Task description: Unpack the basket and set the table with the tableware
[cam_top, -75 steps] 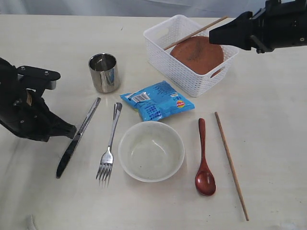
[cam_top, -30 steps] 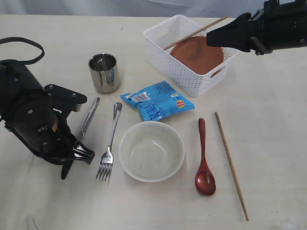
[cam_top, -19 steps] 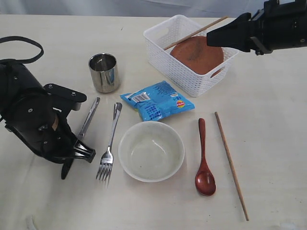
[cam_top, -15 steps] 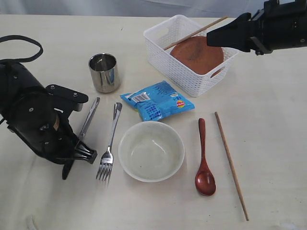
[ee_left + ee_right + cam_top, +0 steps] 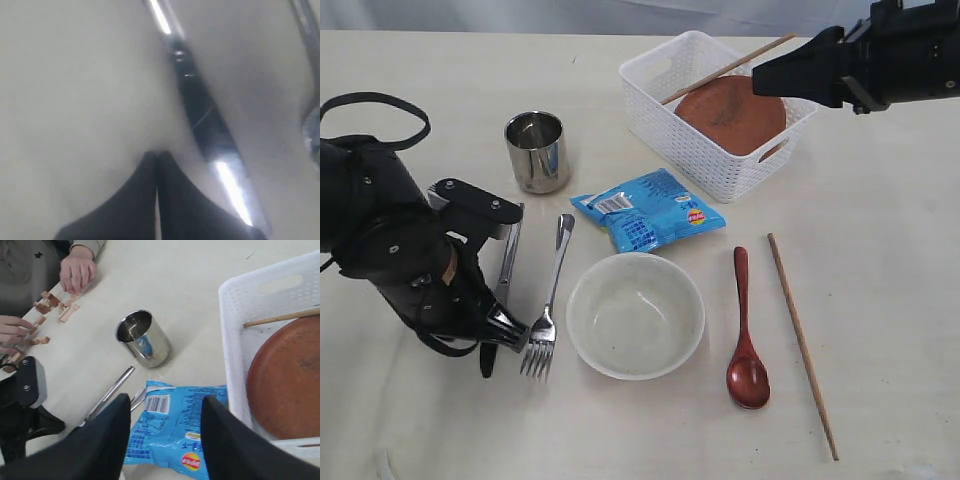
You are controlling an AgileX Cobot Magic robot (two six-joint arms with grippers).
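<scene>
The white basket [image 5: 692, 152] holds the brown plate [image 5: 730, 112] and a chopstick [image 5: 725, 68] leaning on its rim. My right gripper [image 5: 765, 78] hovers open above it, empty [image 5: 165, 407]. On the table [image 5: 880, 250] lie the steel cup [image 5: 536, 150], knife [image 5: 507, 270], fork [image 5: 552, 298], cream bowl [image 5: 635, 315], wooden spoon [image 5: 745, 335] and a second chopstick [image 5: 802, 345]. My left gripper [image 5: 513, 335] is shut and empty, low on the table just left of the knife. Its fingertips [image 5: 157, 156] sit right beside the knife [image 5: 207, 125].
A blue snack packet [image 5: 648, 208] lies between the cup, bowl and basket. In the right wrist view a person's hands [image 5: 75, 270] and small wooden blocks [image 5: 57, 305] are at the table's far side. The left arm's bulk [image 5: 390, 250] covers the table left of the knife.
My left gripper slid right toward the fork, still shut. The knife's blade end swung right, closer to the fork. The right arm held still.
</scene>
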